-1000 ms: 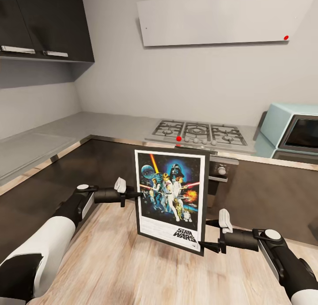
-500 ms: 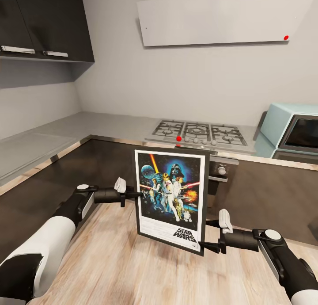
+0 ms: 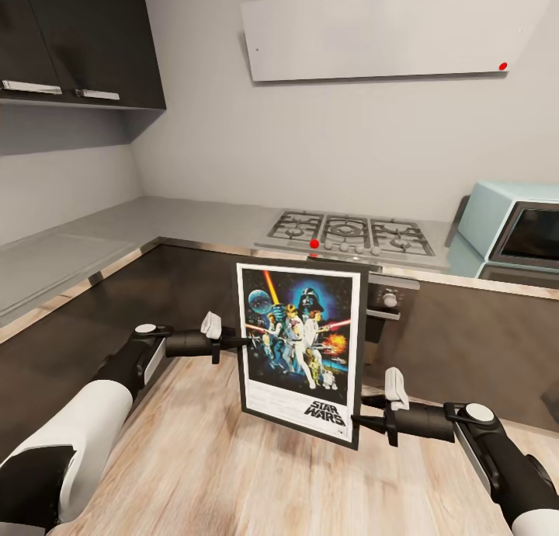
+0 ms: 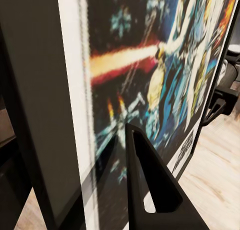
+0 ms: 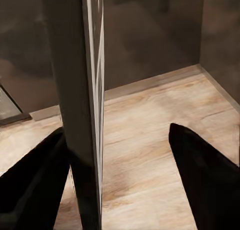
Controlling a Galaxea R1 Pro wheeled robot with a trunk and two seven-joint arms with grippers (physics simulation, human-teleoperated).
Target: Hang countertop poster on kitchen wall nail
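the left hand [image 3: 239, 340] pinches the left edge of the poster [image 3: 301, 351] about halfway up, its dark fingers [image 4: 150, 190] lying against the printed face in the left wrist view. the right hand [image 3: 363, 422] reaches the poster's lower right corner, and in the right wrist view its fingers [image 5: 205, 177] stand spread, the frame's edge [image 5: 82, 110] close against one finger and the other well apart from it, so it does not clamp the frame. the poster hangs upright in the air between the two hands, slightly turned, its face toward the head camera, above the wooden floor [image 3: 202, 458] and in front of the dark cabinets. behind the poster, the counter [image 3: 186, 214] runs along the pale grey wall and turns a corner to the poster's left; the steel gas hob [image 3: 351, 234] sits just above the poster's top edge in the head view, with a pale blue microwave [image 3: 512, 225] to the poster's upper right and a range hood [image 3: 388, 31] high above it.
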